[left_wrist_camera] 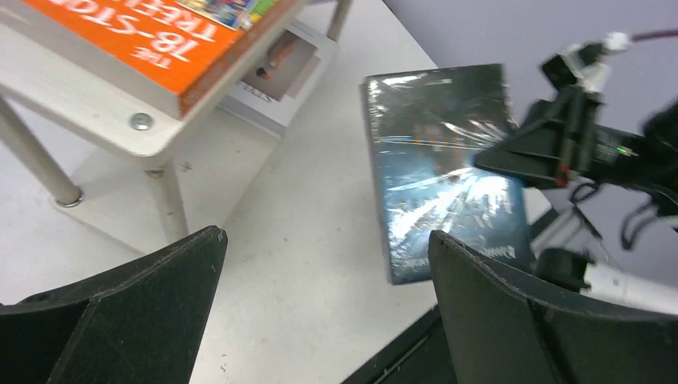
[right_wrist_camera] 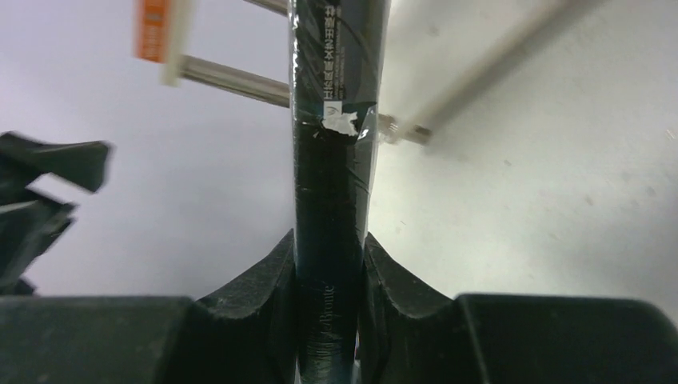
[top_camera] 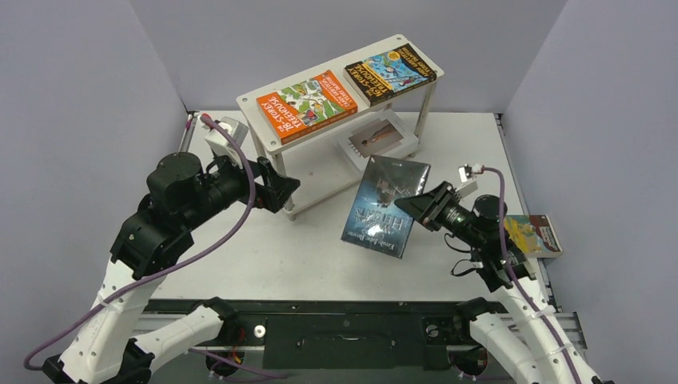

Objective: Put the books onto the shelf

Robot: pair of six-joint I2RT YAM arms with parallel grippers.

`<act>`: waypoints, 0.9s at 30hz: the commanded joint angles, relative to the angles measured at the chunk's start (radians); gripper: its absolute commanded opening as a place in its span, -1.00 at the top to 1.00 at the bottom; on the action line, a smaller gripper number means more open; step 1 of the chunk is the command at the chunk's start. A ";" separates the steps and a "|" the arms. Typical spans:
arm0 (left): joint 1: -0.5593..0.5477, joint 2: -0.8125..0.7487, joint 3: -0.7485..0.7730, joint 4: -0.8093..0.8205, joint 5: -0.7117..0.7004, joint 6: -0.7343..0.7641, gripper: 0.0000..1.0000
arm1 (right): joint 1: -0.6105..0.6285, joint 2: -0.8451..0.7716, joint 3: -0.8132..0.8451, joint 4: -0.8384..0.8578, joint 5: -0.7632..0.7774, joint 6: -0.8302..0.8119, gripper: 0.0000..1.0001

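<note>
The white shelf (top_camera: 257, 108) stands at the back. An orange book (top_camera: 306, 106) and a black-blue-yellow comic book (top_camera: 393, 74) lie flat on its top board. A white book (top_camera: 376, 138) lies under that board on the lower level. My right gripper (top_camera: 416, 206) is shut on the edge of the dark blue-grey book (top_camera: 386, 206), holding it tilted above the table; its spine (right_wrist_camera: 332, 160) runs up between the fingers of the right gripper (right_wrist_camera: 329, 264). A yellow-teal book (top_camera: 532, 234) lies at the table's right edge. My left gripper (top_camera: 284, 188) hangs open and empty by the shelf's front leg.
In the left wrist view the open left gripper (left_wrist_camera: 324, 264) hovers over bare table, with a shelf leg (left_wrist_camera: 169, 204) and the orange book (left_wrist_camera: 160, 40) close on the left and the dark book (left_wrist_camera: 444, 160) ahead. Grey walls close in the table.
</note>
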 commanded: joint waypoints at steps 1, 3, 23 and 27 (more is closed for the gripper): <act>0.010 -0.043 -0.022 0.062 -0.234 -0.089 -0.95 | 0.008 0.018 0.330 0.055 -0.056 -0.080 1.00; 0.010 -0.069 -0.075 0.128 -0.328 -0.129 -0.95 | 0.008 0.053 0.418 0.043 -0.048 -0.092 1.00; 0.011 -0.111 -0.147 0.085 -0.074 -0.081 -0.93 | -0.009 0.673 1.037 0.356 0.501 0.057 1.00; 0.010 -0.153 -0.152 0.073 -0.082 -0.076 -0.93 | -0.030 0.790 1.118 0.379 0.566 0.107 1.00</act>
